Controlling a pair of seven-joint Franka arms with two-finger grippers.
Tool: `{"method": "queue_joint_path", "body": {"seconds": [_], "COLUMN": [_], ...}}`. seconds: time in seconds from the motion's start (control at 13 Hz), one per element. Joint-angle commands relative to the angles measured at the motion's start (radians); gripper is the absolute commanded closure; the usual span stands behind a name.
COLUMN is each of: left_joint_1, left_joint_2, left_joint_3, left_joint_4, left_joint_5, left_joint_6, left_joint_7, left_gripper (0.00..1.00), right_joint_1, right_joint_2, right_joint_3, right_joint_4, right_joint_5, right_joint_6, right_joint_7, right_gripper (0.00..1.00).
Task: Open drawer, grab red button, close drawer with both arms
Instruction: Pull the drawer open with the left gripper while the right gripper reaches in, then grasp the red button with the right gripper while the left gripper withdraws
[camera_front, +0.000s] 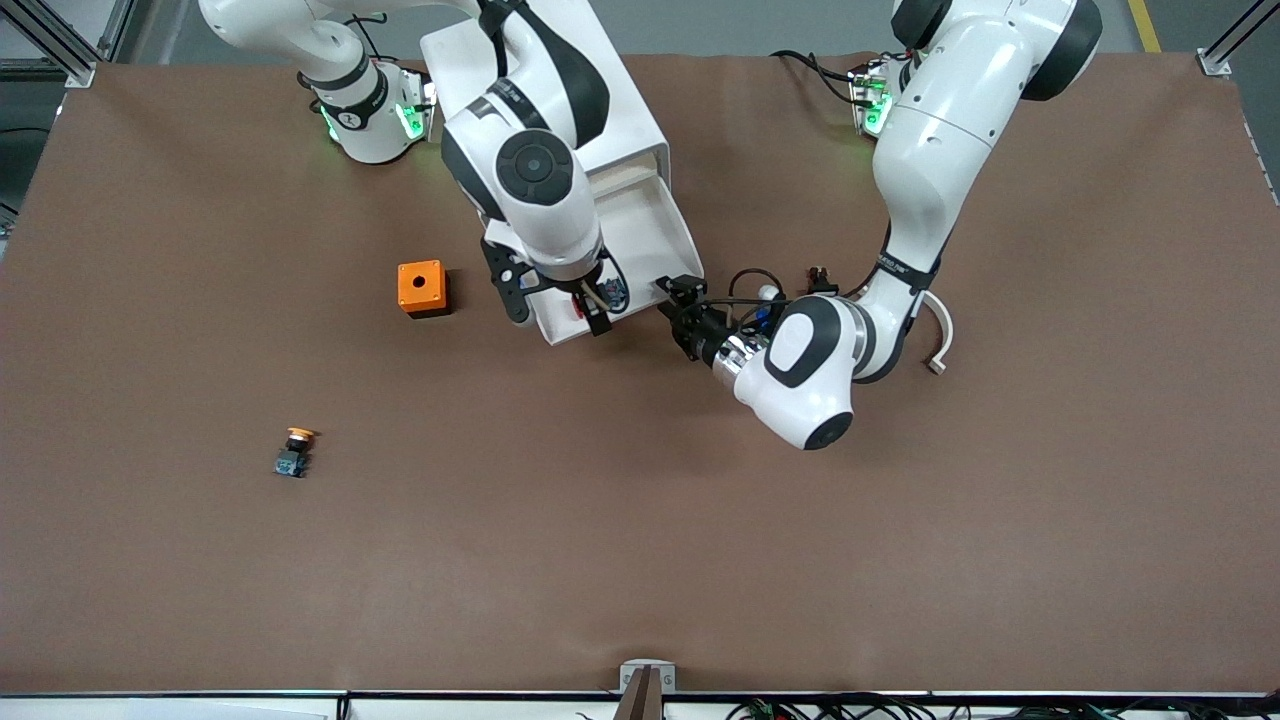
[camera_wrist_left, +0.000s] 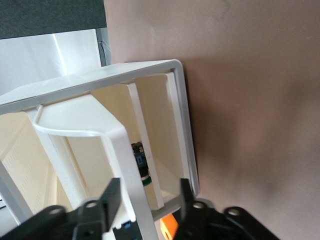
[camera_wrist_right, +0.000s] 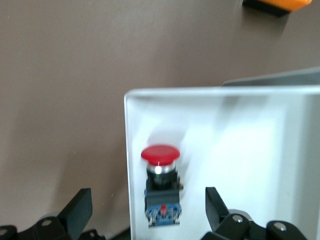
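Note:
The drawer (camera_front: 660, 230) stands pulled out of the white cabinet (camera_front: 620, 110) toward the front camera. The red-capped button (camera_front: 610, 293) lies in the drawer's front corner. My right gripper (camera_front: 560, 305) hangs over that corner, open and empty. In the right wrist view the button (camera_wrist_right: 160, 185) lies on the drawer floor (camera_wrist_right: 250, 130) between the spread fingers (camera_wrist_right: 80, 210). My left gripper (camera_front: 680, 300) is at the drawer's front, open. In the left wrist view its fingers (camera_wrist_left: 107, 200) straddle the drawer's white wall edge (camera_wrist_left: 125, 165) without closing on it, and the button (camera_wrist_left: 141, 165) shows inside the drawer.
An orange cube with a hole (camera_front: 422, 288) stands beside the drawer toward the right arm's end. A yellow-orange-capped button (camera_front: 295, 450) lies nearer the front camera. A white curved piece (camera_front: 940, 340) lies by the left arm.

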Motion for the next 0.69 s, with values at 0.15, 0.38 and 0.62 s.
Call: {"method": "queue_joint_path", "body": {"seconds": [0.15,0.38,0.62], "left_joint_1": [0.049,0.095,0.096], "left_joint_2": [-0.032,-0.074,-0.127], "left_joint_3": [0.006,-0.003,-0.005], "left_joint_4": [0.074,0.082,0.082], "left_joint_5": [0.162,0.335,0.488], "left_joint_6": [-0.034,-0.035,-0.035], "left_joint_7": [0.008,0.032,0.098], "left_gripper": [0.01,0.01,0.01], "right_joint_1": [0.053,0.065,0.058], "right_joint_2": [0.026,0.026,0.014], "right_joint_3": [-0.011,-0.012,-0.011], "right_joint_4": [-0.054,-0.078,-0.076], "right_joint_5": [0.007,0.004,0.004], "right_joint_6": [0.081,0.095,0.081], "right_joint_7": [0.033,0.033,0.024], "right_gripper": [0.00,0.02,0.15]}}
